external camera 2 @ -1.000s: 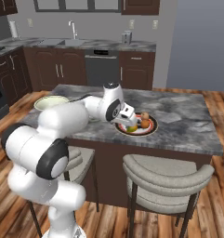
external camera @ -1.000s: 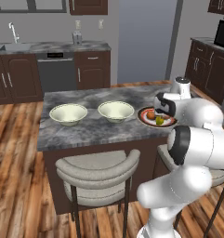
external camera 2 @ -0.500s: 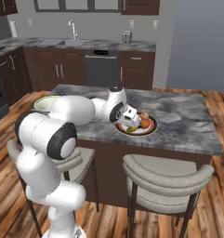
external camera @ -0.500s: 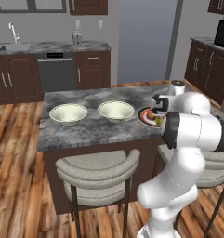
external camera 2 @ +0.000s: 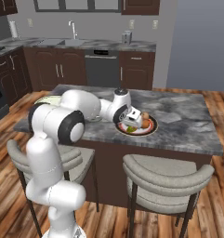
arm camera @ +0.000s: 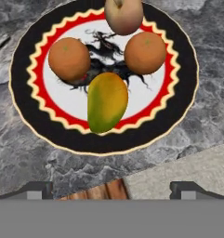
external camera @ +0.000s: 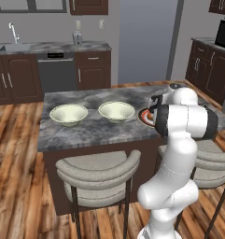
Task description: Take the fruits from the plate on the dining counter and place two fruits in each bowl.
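Fruit still sits in a tight cluster on the round plate with white centre, red-orange ring and dark rim [arm camera: 25, 74], near the right end of the grey marbled dining counter [external camera: 93, 128]. My end effector [arm camera: 111, 188] hovers just above the plate's near edge, fingertips [arm camera: 36, 189] spread wide with nothing between them.

Risk, as I judge it, comes from the crowding. A yellow-green mango [arm camera: 107, 102] lies nearest me and touches, or nearly touches, both round oranges, one on the left [arm camera: 69, 59] and one on the right [arm camera: 145, 52]. If I come down off-centre, a finger could knock a neighbour and roll it over the flat rim onto the counter. The mango's long, tapered shape could also slip if I close across its narrow tip.

A reddish-tan rounded fruit [arm camera: 123, 15] sits at the plate's far side. Two pale cream-green bowls, the left [external camera: 68, 114] and the right [external camera: 116, 111], stand left of the plate, both empty.
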You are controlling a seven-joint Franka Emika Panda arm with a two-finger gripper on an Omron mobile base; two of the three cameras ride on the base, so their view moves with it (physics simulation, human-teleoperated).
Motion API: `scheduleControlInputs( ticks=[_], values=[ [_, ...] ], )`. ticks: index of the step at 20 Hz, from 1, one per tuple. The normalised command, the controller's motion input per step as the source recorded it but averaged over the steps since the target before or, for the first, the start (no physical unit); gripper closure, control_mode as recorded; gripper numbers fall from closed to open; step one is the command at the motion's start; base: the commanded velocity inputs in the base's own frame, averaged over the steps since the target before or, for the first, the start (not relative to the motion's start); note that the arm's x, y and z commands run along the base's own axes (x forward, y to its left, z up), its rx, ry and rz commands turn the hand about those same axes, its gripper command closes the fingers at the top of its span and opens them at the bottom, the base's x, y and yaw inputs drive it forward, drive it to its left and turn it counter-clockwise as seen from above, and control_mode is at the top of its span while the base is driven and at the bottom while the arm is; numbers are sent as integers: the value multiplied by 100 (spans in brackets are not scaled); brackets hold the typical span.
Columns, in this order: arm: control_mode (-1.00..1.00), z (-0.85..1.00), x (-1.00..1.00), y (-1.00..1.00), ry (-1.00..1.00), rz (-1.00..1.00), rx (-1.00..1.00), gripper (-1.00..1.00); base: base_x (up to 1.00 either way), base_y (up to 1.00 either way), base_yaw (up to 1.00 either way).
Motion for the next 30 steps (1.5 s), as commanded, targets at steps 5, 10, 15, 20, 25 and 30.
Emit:
scheduleControlInputs(
  ticks=[5, 10, 15, 20, 25, 30],
  values=[
    [-100, -27, 32, -11, 0, 0, 0, -100, 0, 0, 0],
    [-100, -34, 9, 0, 0, 0, 0, -100, 0, 0, 0],
    [-100, -26, 17, 0, 0, -1, 0, -100, 0, 0, 0],
    [-100, -11, 27, 0, 0, -1, 0, -100, 0, 0, 0],
    [-100, -5, 40, 0, 0, -1, 0, -100, 0, 0, 0],
    [-100, -39, 13, -6, 0, 0, 0, -100, 0, 0, 0]
  ],
)
